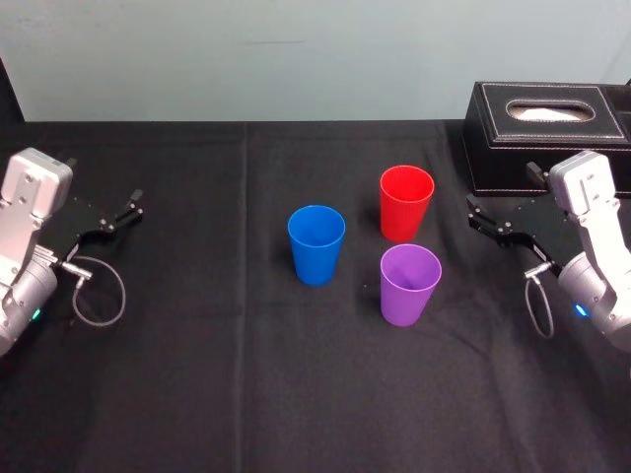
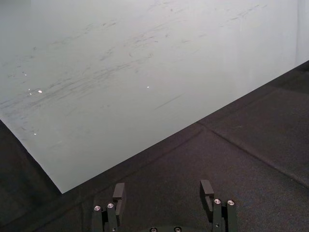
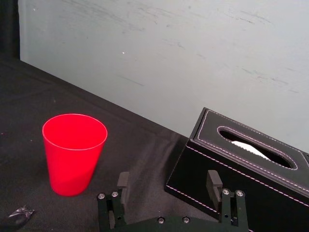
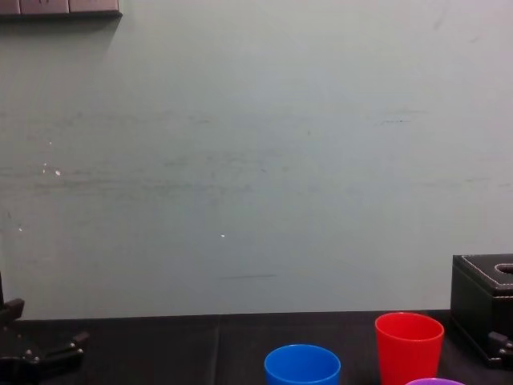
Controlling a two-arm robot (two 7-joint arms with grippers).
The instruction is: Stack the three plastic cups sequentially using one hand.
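Red cup (image 1: 406,202), purple cup (image 1: 410,284), blue cup (image 1: 316,243) stand upright, seemingly apart; left jaws, right jaws flank them, parted, empty.

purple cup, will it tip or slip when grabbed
Probably light: the purple cup stands empty. Its base is narrower than its rim, so a high push may tip it. The smooth tapered wall might slide in a pinch.
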